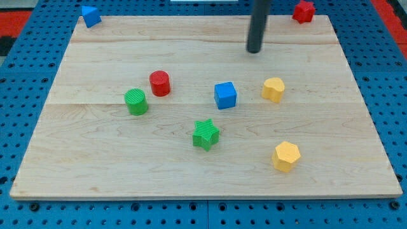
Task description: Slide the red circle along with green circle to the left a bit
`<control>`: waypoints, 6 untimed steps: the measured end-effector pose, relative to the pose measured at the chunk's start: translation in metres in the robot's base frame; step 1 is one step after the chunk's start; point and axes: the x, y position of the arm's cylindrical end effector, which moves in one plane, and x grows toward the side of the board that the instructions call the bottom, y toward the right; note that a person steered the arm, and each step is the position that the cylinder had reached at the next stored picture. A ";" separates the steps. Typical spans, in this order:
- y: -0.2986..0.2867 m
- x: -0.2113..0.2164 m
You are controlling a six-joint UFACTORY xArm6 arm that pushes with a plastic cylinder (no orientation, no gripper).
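The red circle [159, 83] stands on the wooden board [95, 159] left of centre. The green circle [136, 102] sits just below and to its left, close but apart. My tip [255, 51] is near the view's top, right of centre, far to the right of and above both circles. It touches no block.
A blue cube [225, 95] and a yellow block [273, 90] lie below my tip. A green star [205, 134] sits at the centre bottom, a yellow hexagon [286, 156] at the lower right. A blue triangle [91, 15] and a red block [304, 11] mark the top corners.
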 end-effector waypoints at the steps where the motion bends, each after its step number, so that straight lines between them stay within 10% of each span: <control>1: -0.082 0.026; 6: -0.248 0.169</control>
